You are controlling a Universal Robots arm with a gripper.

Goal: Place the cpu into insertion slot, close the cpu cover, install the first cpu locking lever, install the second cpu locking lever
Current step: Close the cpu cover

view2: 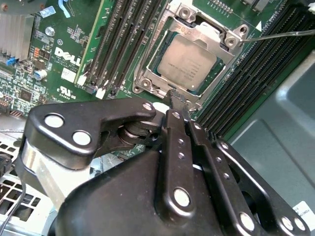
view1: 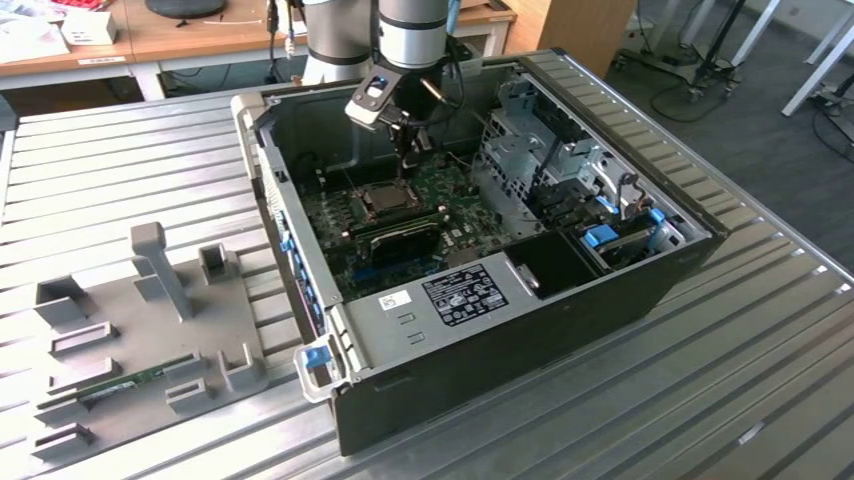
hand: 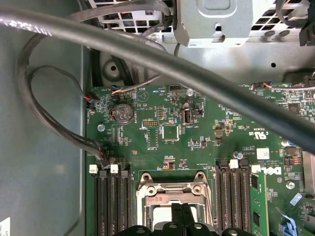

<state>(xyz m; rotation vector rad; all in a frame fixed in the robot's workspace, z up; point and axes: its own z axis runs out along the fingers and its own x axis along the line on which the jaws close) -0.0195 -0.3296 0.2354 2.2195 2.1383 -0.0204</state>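
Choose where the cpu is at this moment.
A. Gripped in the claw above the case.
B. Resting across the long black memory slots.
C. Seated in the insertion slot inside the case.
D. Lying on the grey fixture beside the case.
C: in the second wrist view the cpu lies flat in the insertion slot, and the cpu cover is down around its edges.

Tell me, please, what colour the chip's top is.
The chip top is dull silvery grey, clearest in the second wrist view.
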